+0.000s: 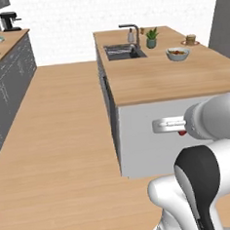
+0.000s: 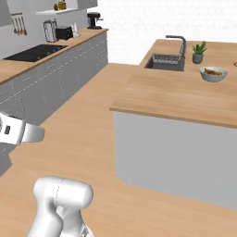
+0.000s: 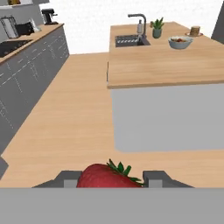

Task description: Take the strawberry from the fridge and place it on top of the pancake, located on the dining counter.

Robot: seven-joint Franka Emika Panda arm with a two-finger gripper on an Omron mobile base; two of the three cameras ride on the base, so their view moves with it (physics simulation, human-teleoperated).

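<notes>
The strawberry (image 3: 103, 174), bright red with green leaves, sits between my two dark fingertips at the bottom of the hand view, and my gripper (image 3: 112, 178) is shut on it. In the left base view a red speck of the strawberry (image 1: 181, 132) shows under my white hand, in front of the grey base of the dining counter (image 1: 158, 79). The pancake (image 1: 191, 39), a small tan stack on a plate, stands at the counter's far right corner; the hand view shows the pancake (image 3: 195, 31) well ahead, across the light wooden dining counter (image 3: 166, 65). I cannot tell whether the grey slab at the far right is the fridge.
On the counter are a pale bowl of fruit (image 1: 178, 53), a potted plant (image 1: 151, 37) and a dark sink (image 1: 123, 52) with a faucet. The wall worktop (image 2: 41, 60) with grey cabinets, a hob and a coffee machine (image 2: 94, 20) runs along the left. Wooden floor lies between them.
</notes>
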